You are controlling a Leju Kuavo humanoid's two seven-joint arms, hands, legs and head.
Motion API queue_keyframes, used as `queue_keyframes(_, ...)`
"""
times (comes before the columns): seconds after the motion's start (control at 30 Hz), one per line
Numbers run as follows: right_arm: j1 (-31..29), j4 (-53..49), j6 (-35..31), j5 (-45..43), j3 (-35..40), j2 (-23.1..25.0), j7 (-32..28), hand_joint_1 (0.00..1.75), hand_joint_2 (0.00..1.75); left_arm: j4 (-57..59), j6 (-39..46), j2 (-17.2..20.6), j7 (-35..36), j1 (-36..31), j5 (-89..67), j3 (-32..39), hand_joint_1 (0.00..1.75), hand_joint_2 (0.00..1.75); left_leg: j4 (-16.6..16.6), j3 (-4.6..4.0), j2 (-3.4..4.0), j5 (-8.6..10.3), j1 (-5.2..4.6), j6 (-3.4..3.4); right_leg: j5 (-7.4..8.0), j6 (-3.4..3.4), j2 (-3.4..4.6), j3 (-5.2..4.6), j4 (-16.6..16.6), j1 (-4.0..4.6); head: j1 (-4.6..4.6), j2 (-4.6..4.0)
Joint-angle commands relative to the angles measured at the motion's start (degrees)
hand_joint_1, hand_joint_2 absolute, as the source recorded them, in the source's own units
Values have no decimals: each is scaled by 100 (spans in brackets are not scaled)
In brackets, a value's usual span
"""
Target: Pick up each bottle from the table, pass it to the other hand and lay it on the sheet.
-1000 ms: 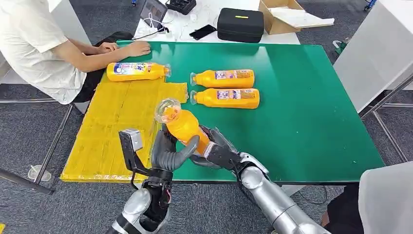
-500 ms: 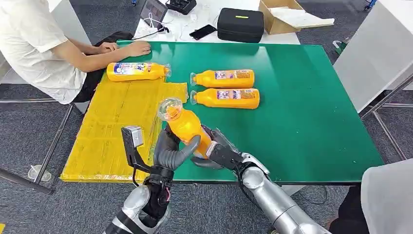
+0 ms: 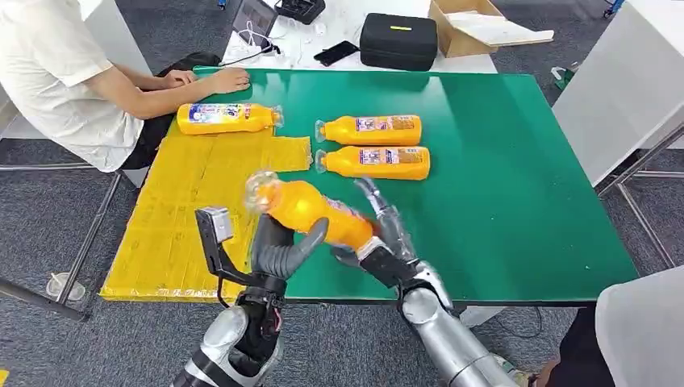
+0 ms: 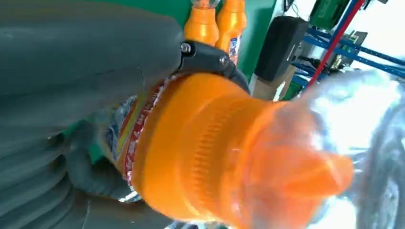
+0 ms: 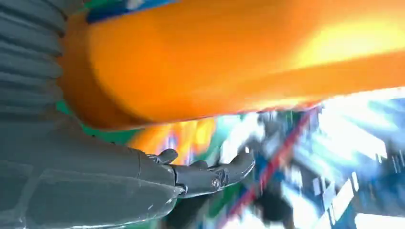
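Nearest the robot, the left robot hand [image 3: 278, 254] is wrapped around the upper body of an orange bottle [image 3: 310, 211], thumb across the front, gripping it high above the green tabletop [image 3: 516, 185]. The bottle is tilted, its clear cap end pointing toward the yellow sheet [image 3: 189, 210], which suits a hand-over aimed at laying it down there. The right robot hand [image 3: 379, 234] sits against the bottle's base end with its fingers spread and extended; it looks open and no longer gripping, so by my judgement the left one carries the load now. In the left wrist view the bottle's neck [image 4: 248, 157] sits right in front of the camera.

Farther off, two more bottles [image 3: 373, 145] lie side by side on the tabletop, waiting their turn. One bottle [image 3: 227, 118] lies at the sheet's far edge, near a seated person's hand [image 3: 230, 79].
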Motion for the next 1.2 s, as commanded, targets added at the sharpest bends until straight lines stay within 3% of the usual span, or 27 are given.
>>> queue_keyframes(0.03,954,-3365,-1660,292,-2752,1131,-780,0,0,136,1720,320,-568,-261,-1731,-450,175,175,3,1,-3,-6,-8,2,-11,-7,-10,-2,12,-6,-2,0)
queue_keyframes(0.33,954,-3365,-1660,292,-2752,1131,-780,0,0,136,1720,320,-568,-261,-1731,-450,175,175,3,1,-3,-6,-8,2,-11,-7,-10,-2,12,-6,-2,0)
queue_keyframes(0.37,1083,-3789,-1660,205,-2904,1146,-780,0,0,298,2259,337,-684,-316,-2341,-452,175,175,6,10,-3,-12,-9,3,-19,-10,-12,6,17,-6,-2,0)
queue_keyframes(0.47,1304,-4741,-1660,241,-3305,1159,-780,0,0,726,2592,559,-435,-494,-3918,1,175,175,16,4,-6,-18,-12,2,-28,-13,-16,-2,33,-8,0,0)
queue_keyframes(0.5,1364,-3283,-1660,-681,-2165,513,-780,0,0,1559,2514,610,403,-711,-6202,828,175,175,11,13,-5,-18,-14,3,-27,-13,-12,8,27,-10,2,0)
queue_keyframes(0.53,1334,-3184,-1660,-612,-2293,599,-780,0,0,1481,1909,398,76,-699,-5296,1129,175,175,6,28,-17,-21,-14,4,-32,-16,-24,28,23,-9,-2,0)
queue_keyframes(0.63,1360,-3065,-1660,-750,-2185,498,-780,0,0,1545,2122,444,133,-706,-5760,849,175,175,-12,34,6,-10,-3,0,-6,-15,-3,27,-9,1,-2,0)
queue_keyframes(0.7,1305,-2935,-1660,-845,-2049,399,-780,0,0,2002,2322,645,1005,-936,-7043,524,175,175,-7,21,1,2,0,-3,-5,-14,-17,20,-7,4,0,0)
queue_keyframes(0.8,1262,-2830,-1538,-896,-2017,376,-780,0,0,2454,2012,815,1627,-1190,-7934,318,175,175,-12,26,2,4,0,-5,-3,-12,-12,24,-11,3,-2,0)
queue_keyframes(0.87,1260,-2727,-1346,-829,-2077,397,-780,0,0,2914,1095,944,2318,-1549,-8755,8,175,175,-13,32,6,3,0,-5,-3,-15,-11,29,-12,4,-4,0)
queue_keyframes(0.97,1261,-2675,-1154,-828,-2191,434,-780,0,0,3395,327,888,2739,-1920,-9090,-105,175,175,-8,24,-5,5,1,-6,-5,-17,-21,25,-6,6,-4,0)
queue_keyframes(1.17,1226,-2628,-976,-855,-2276,516,-780,0,0,4056,-219,653,3047,-2314,-9181,-15,175,175,-5,30,0,0,1,-4,-9,-15,-21,29,-4,6,-4,2)
queue_keyframes(1.2,1214,-2598,-946,-851,-2290,530,-780,0,175,4111,-267,621,3060,-2359,-9176,-1,175,175,-4,16,-2,5,0,-6,-4,-12,-19,15,-2,4,-2,0)
